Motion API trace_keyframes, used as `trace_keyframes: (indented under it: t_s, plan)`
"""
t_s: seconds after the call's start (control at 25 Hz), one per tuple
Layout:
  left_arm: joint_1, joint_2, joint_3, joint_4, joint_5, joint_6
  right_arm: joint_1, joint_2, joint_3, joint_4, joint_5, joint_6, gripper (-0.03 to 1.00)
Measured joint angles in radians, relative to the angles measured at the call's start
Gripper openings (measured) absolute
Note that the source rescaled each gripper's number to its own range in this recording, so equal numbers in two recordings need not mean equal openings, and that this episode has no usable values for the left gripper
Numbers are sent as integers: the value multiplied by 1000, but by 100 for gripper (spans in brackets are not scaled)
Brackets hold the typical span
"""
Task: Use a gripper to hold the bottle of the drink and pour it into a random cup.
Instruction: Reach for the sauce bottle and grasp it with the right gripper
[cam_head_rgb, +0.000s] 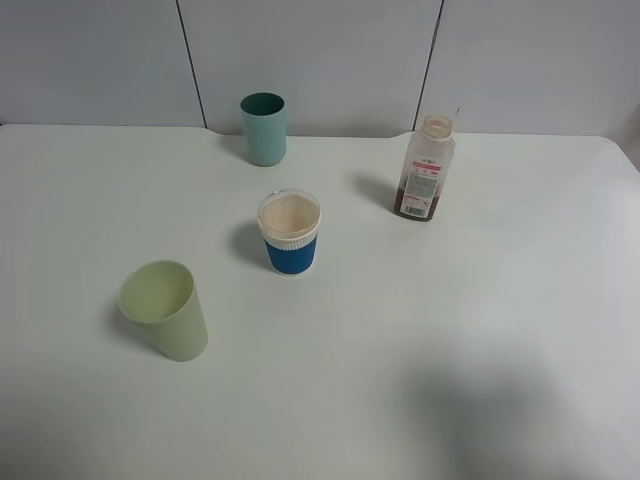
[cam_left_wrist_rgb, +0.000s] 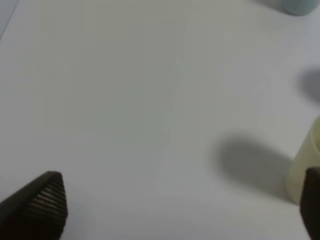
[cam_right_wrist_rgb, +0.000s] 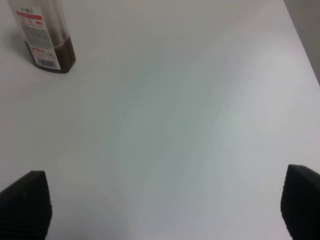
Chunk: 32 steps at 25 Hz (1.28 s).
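Observation:
The bottle (cam_head_rgb: 426, 170) stands upright and uncapped at the back right of the white table, with brown drink low inside; the right wrist view shows its lower part, the bottle (cam_right_wrist_rgb: 46, 40). The cup (cam_head_rgb: 290, 233), white with a blue ribbed sleeve, stands near the table's middle. No arm shows in the exterior high view. My right gripper (cam_right_wrist_rgb: 165, 207) is open, fingers wide apart over bare table, well short of the bottle. My left gripper (cam_left_wrist_rgb: 182, 205) is open too, one fingertip close beside the pale green cup (cam_left_wrist_rgb: 306, 167).
A tall teal cup (cam_head_rgb: 264, 128) stands at the back, left of the bottle. A pale green cup (cam_head_rgb: 165, 310) stands at the front left. The table (cam_head_rgb: 450, 330) ends at a wall behind the cups, and its right edge shows in the right wrist view.

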<state>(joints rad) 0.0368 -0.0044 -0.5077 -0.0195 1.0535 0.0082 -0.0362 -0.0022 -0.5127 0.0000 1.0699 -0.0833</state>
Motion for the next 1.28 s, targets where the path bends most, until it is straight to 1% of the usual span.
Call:
trace_keyframes:
  t_s: [0.52,0.72,0.88,1.12,1.2,1.28]
  plan:
    - [0,0,0,0,0,1,0,0,0,11,-1,0,87]
    - [0,0,0,0,0,1,23,0,0,13,-2,3,87]
    - [0,0,0,0,0,1,23,0,0,-7,-17,23,87]
    - [0,0,0,1,0,1,23,0,0,-9,-20,26,87]
    - [0,0,0,1,0,1,23,0,-6,-9,-28,26,87]
    - [0,0,0,1,0,1,23,0,-25,-9,-65,26,87]
